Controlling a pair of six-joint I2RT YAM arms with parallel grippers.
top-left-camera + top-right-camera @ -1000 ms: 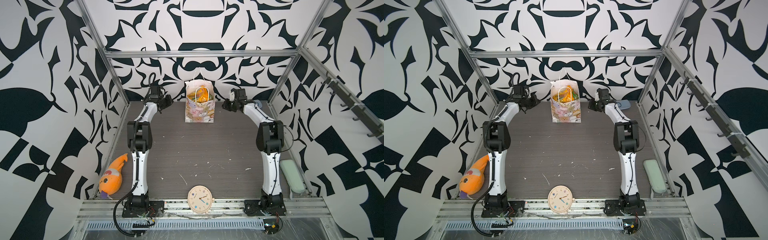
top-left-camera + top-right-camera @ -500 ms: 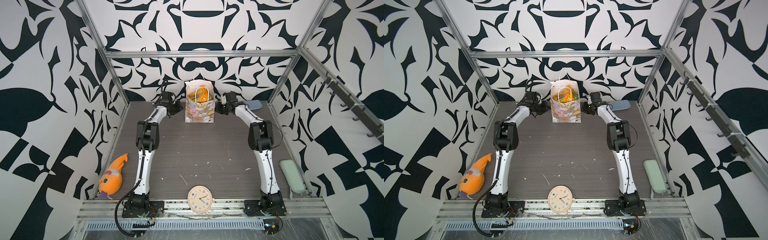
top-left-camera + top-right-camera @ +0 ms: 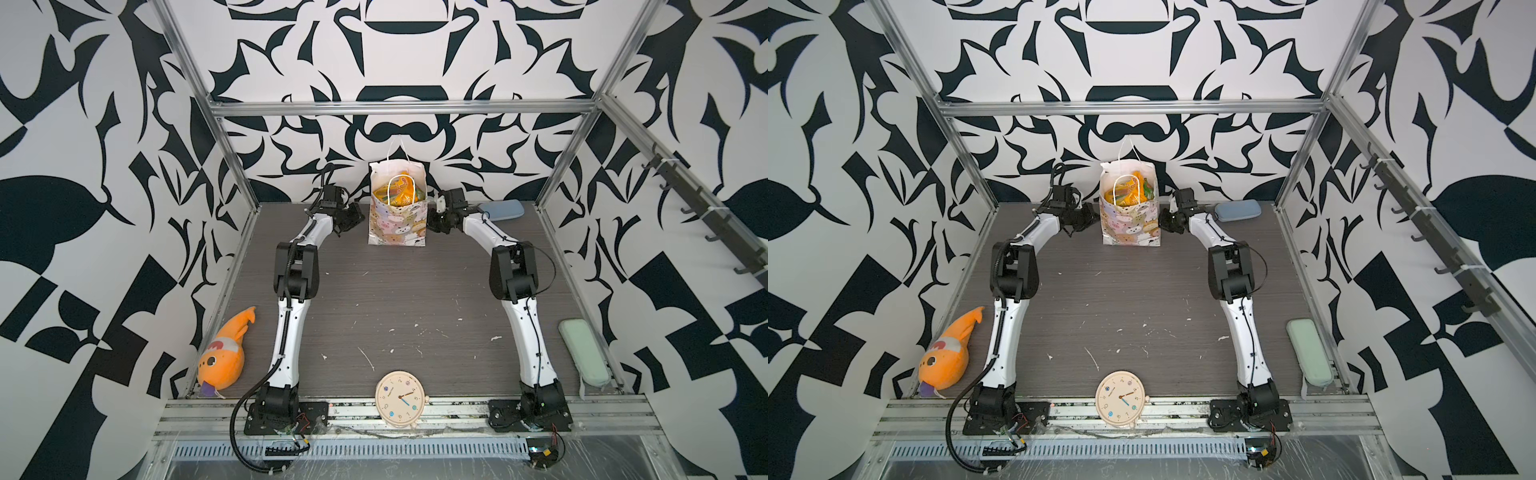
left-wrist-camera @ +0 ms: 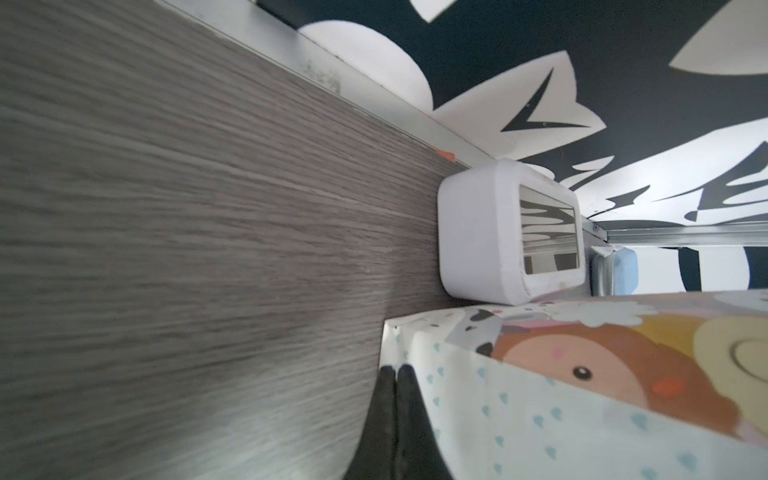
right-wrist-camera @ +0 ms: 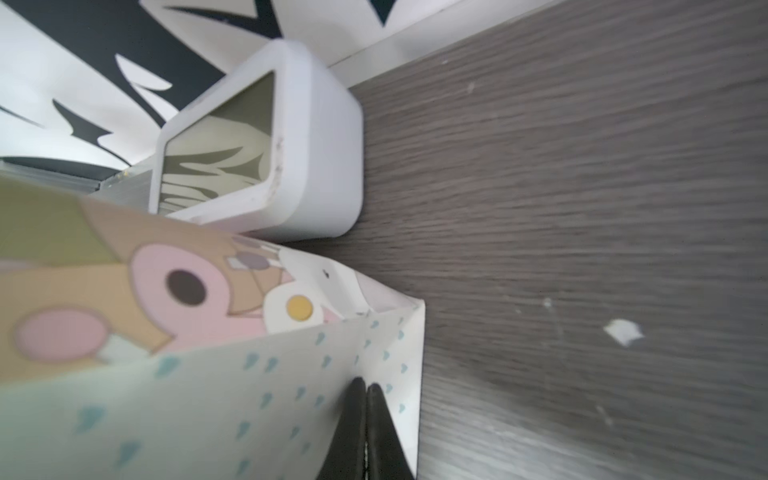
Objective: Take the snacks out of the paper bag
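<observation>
Since a second ago you have swung both arms inward. The grippers stood well out to either side then and now flank the paper bag (image 3: 397,226) closely. The bag has shifted slightly to the left. It stands upright near the back wall at the middle of the table (image 3: 395,291), its mouth gaping and its cord handles raised. The snacks (image 3: 400,193) are inside it, with yellow-orange and green packets showing over the rim in both top views. You have taken none out.

Your left gripper (image 3: 356,214) sits low down, just beside the bag's left narrow side. In the left wrist view its black fingers (image 4: 384,415) are pressed together with nothing between them, their tips at the lower corner edge of the bag (image 4: 540,407). You cannot tell from that view whether they touch the paper.

Your right gripper (image 3: 432,219) mirrors it on the other narrow side. Its fingers (image 5: 353,424) are likewise closed flat against each other on nothing, lying in front of the bag (image 5: 249,395) panel printed with tiny blue marks.

Both wrist views show a white box (image 4: 478,241) with a glossy window standing on the table close behind the bag. Well away from your work lie an orange plush fish (image 3: 226,353), a round clock (image 3: 400,399) and a green case (image 3: 582,357); a blue case lies nearer, just beside your right gripper.
</observation>
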